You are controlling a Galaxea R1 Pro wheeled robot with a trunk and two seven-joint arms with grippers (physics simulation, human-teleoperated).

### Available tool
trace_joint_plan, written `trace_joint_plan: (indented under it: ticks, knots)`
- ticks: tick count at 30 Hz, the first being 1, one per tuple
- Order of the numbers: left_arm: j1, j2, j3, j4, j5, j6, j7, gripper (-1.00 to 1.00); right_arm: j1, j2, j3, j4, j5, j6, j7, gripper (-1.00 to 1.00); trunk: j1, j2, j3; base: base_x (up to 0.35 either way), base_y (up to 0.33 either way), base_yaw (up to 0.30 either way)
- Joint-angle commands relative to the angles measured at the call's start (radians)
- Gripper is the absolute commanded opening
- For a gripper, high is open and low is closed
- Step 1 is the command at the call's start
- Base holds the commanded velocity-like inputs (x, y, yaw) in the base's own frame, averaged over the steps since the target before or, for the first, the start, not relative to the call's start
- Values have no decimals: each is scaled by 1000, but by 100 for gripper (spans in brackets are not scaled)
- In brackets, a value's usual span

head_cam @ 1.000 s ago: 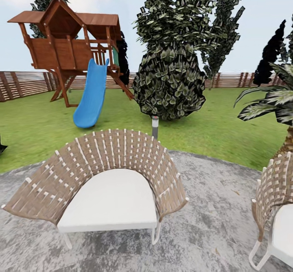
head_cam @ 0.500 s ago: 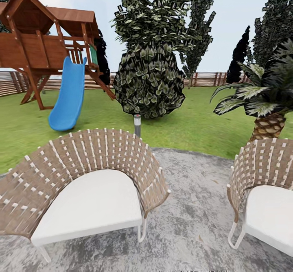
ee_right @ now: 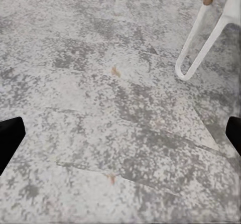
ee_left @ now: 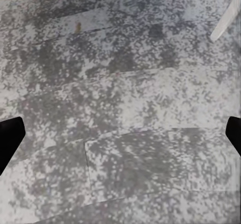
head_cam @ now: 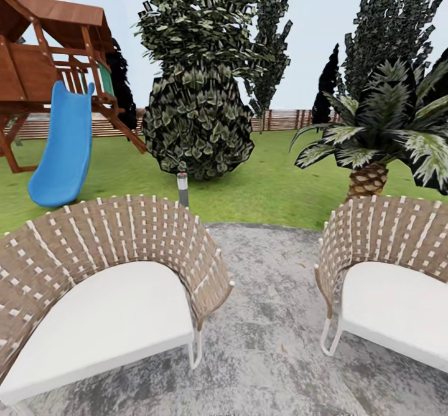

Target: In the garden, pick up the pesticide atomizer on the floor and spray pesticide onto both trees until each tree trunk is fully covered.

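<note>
The pesticide atomizer is out of view. I look from grey stone paving (head_cam: 267, 316) across the garden's green lawn (head_cam: 274, 185) to the brown slat fence (head_cam: 286, 119). My left gripper (ee_left: 120, 133) hangs open over the paving, its black fingertips far apart with nothing between them. Over the same grey stone, my right gripper (ee_right: 120, 136) is also open and empty.
Two woven chairs with white cushions stand close ahead, one at the left (head_cam: 112, 266) and one at the right (head_cam: 386, 260), with a paved gap between them. Beyond are a short lamp post (head_cam: 182, 189), a round dark bush (head_cam: 196, 123), a palm (head_cam: 373, 148) and a blue slide (head_cam: 62, 148). A white chair leg (ee_right: 203, 38) is near my right gripper.
The camera has turned to the right, so the whole picture has shifted left. The right chair and the palm have come further into view, and the playhouse has slid towards the left edge.
</note>
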Motion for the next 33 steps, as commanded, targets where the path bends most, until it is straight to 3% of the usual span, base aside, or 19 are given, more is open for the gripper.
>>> trace_joint_plan:
  ticks: [1, 25, 33]
  knots:
    - [0, 0, 0, 0, 0, 0, 0, 100, 0, 0, 0, 0, 0, 0, 0, 100, 4, -7, -4, 0, 0, -255]
    - [0, 0, 0, 0, 0, 0, 0, 100, 0, 0, 0, 0, 0, 0, 0, 100, 96, -175, -109, 0, 0, -205]
    - [0, 0, 0, 0, 0, 0, 0, 100, 0, 0, 0, -1, 0, 0, 0, 100, 96, -175, -119, 0, 0, -194]
